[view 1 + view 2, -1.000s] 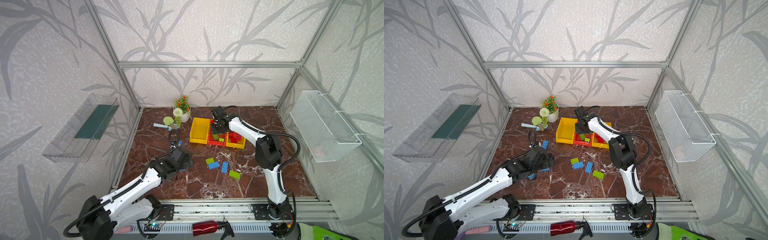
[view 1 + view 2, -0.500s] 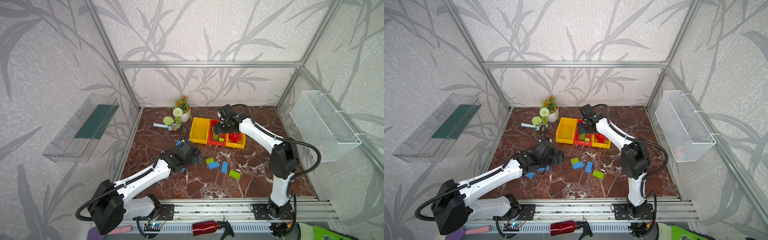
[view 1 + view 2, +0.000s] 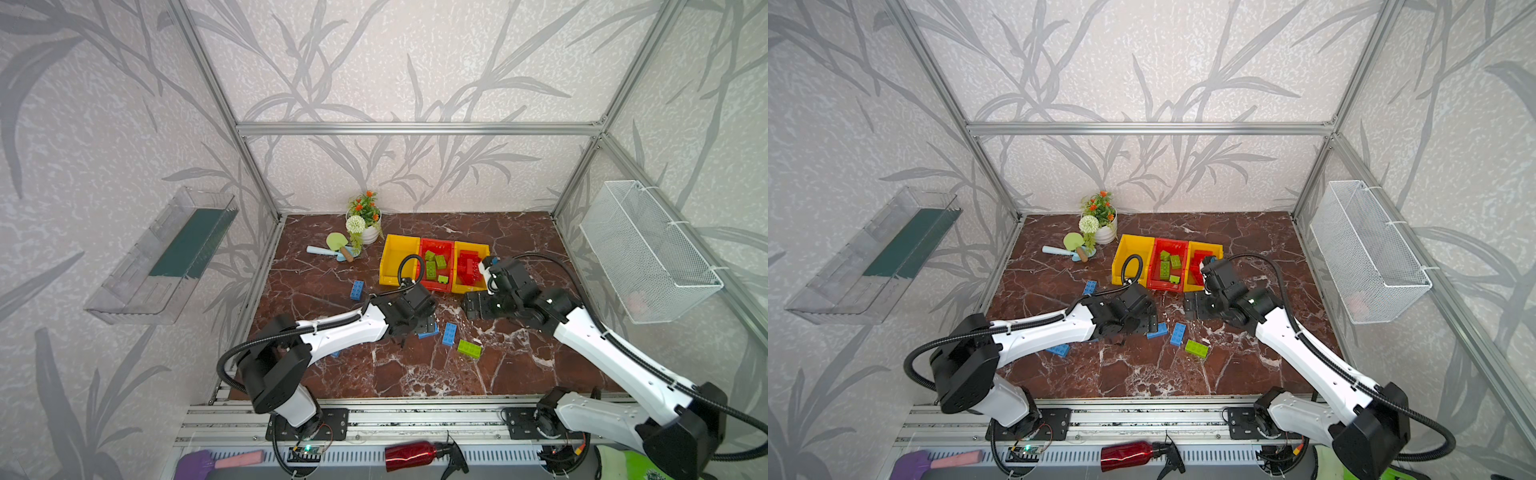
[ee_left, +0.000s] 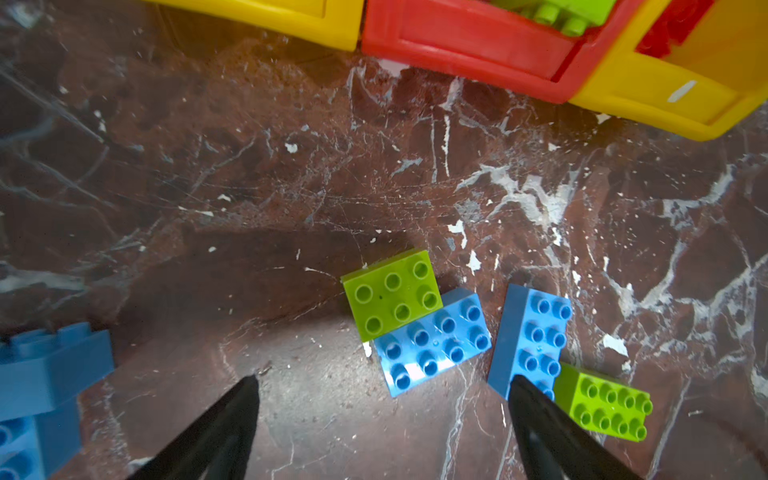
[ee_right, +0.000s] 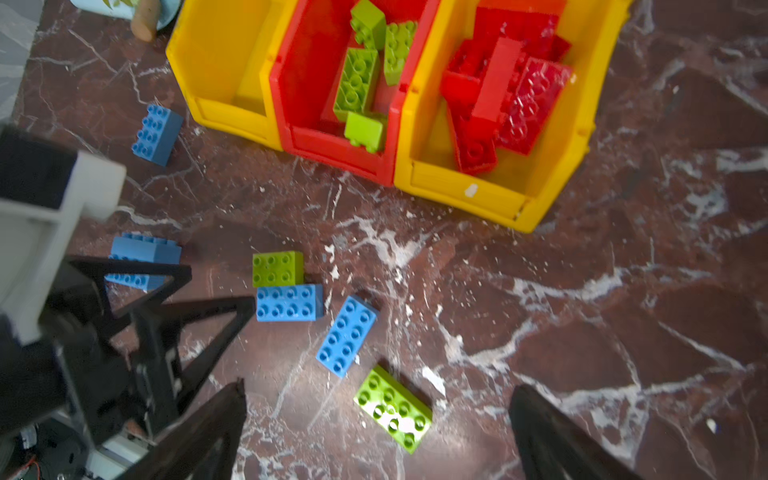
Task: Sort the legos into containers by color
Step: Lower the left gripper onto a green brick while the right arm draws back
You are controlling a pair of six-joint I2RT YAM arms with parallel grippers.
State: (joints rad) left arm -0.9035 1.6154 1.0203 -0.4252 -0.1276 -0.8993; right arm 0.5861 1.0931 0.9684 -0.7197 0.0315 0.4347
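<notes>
Marble tabletop (image 4: 249, 187): left gripper (image 4: 382, 384) spread, empty, blue lego (image 4: 432, 345) just ahead; right gripper (image 5: 378, 388) spread, empty, green lego (image 5: 392, 409) ahead, containers (image 5: 336, 147) beyond.

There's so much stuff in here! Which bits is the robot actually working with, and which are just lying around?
Part of the job:
- blue bricks
- green bricks
- red bricks
- red bin
- yellow bins

Just lying about:
- potted flowers
- toy trowel
- wire basket
- clear tray
- red spray bottle
</notes>
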